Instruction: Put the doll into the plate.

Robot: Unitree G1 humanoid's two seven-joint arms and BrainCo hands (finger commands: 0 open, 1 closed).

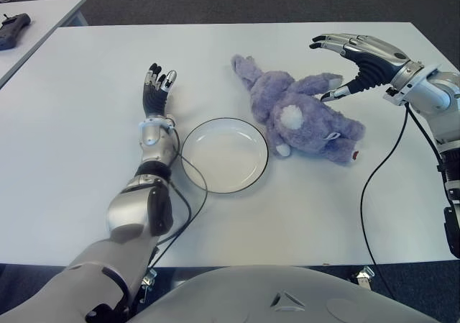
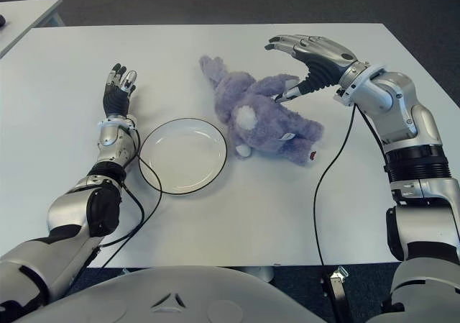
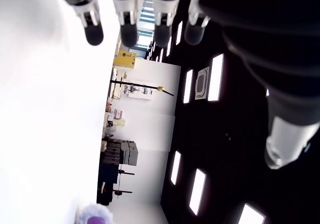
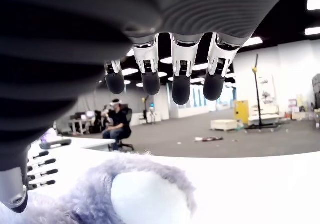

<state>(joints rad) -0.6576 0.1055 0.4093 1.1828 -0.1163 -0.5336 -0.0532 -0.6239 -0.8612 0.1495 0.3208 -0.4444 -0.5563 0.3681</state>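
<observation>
Right eye view: right hand [image 2: 305, 64], fingers [image 4: 181, 87] spread, apparently above doll [image 2: 262, 118].

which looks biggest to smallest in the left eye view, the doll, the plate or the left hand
1. doll, sprawled widest
2. plate, somewhat smaller
3. left hand, clearly smallest

All three lie about equally far from the camera, so the order should hold.

A white table [image 1: 86, 186], with a second table [image 1: 43, 14] beside it.
</observation>
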